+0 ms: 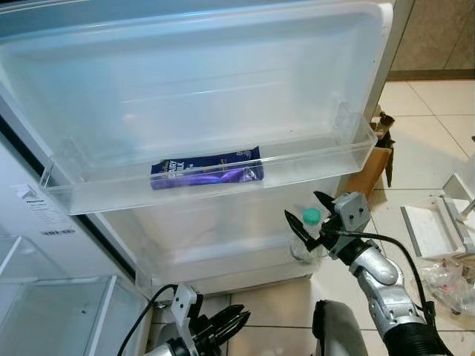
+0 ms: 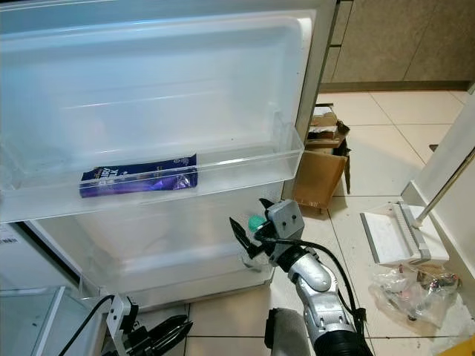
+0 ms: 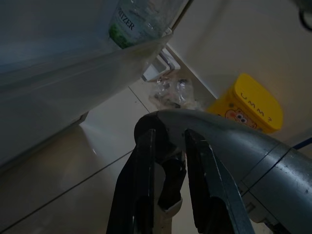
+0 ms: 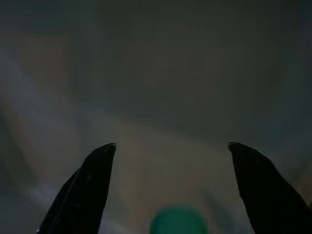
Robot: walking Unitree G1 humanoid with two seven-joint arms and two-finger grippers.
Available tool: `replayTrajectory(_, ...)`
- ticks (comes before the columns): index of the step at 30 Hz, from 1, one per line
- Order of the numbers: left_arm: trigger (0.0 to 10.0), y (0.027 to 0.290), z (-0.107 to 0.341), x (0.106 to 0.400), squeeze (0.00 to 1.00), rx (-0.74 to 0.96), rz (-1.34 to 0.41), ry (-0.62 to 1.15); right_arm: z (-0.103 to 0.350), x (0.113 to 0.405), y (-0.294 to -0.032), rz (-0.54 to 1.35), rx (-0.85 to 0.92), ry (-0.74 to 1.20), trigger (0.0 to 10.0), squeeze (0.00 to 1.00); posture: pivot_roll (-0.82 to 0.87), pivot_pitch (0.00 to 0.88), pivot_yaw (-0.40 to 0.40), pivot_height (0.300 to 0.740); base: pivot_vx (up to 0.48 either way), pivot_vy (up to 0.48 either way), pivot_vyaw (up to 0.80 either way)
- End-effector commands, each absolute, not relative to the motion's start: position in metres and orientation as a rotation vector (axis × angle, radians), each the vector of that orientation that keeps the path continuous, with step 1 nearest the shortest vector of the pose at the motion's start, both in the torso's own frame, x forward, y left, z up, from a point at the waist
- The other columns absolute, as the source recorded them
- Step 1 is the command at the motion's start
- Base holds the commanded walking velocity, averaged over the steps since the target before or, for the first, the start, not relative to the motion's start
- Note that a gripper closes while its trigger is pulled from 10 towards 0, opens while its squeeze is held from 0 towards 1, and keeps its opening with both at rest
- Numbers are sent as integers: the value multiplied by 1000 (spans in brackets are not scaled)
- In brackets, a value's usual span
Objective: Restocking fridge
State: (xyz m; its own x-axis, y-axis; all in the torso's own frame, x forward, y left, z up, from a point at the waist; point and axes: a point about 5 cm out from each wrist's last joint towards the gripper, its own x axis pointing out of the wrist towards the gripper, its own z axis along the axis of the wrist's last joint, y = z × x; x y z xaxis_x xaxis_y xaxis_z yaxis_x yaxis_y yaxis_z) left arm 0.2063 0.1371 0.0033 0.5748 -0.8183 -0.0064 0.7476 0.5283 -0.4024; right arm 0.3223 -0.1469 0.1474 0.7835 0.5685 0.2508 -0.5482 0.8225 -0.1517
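Left eye view: a clear plastic bottle (image 1: 306,241) with a round teal-green cap (image 1: 312,216) stands upright at the right end of the lower door bin (image 1: 223,256), a translucent, frosted-looking plastic trough low on the open fridge door (image 1: 193,81). The right gripper (image 1: 312,215) sits at about 4 o'clock from the picture's middle, its two tapering black fingers spread wide to either side of the cap, with clear gaps between them and the cap; it grips nothing. In the left wrist view the bottle's green-and-white label reads "…ITZER".

Up at 10 o'clock from the bottle, the upper door shelf (image 1: 349,152), of the same smooth see-through plastic, holds a flat dark-blue and purple packet (image 1: 206,169) lying on its side; its white lettering is too small to read.

The left gripper (image 1: 223,325) hangs at 6 o'clock over glossy pale floor tiles (image 1: 274,311), its fingers a narrow slit apart, empty. At 3 o'clock a brown cardboard box (image 1: 371,167) stands just beside the door. A yellow container (image 3: 251,105) carries a cartoon face.
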Motion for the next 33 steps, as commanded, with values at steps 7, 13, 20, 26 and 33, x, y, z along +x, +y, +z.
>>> replayTrajectory(7,10000,135,0,203,0,-401,-934,221,172,309,-149,784,63,-324,10000,0,-29,191,29,408,0,0,0)
replayTrajectory(13,10000,135,0,203,0,-403,-940,227,181,287,-146,1028,98,-287,10000,0,-33,189,28,408,0,0,0)
replayTrajectory(20,10000,134,-1,202,0,-405,-945,230,186,269,-143,1182,165,-265,10000,0,-36,185,27,408,0,0,0)
replayTrajectory(26,10000,133,-2,202,0,-409,-947,239,180,252,-142,1310,223,-198,10000,0,-41,179,23,408,0,0,0)
replayTrajectory(33,10000,133,-5,202,0,-417,-928,250,120,250,-161,1188,197,68,10000,0,-42,174,19,408,0,0,0)
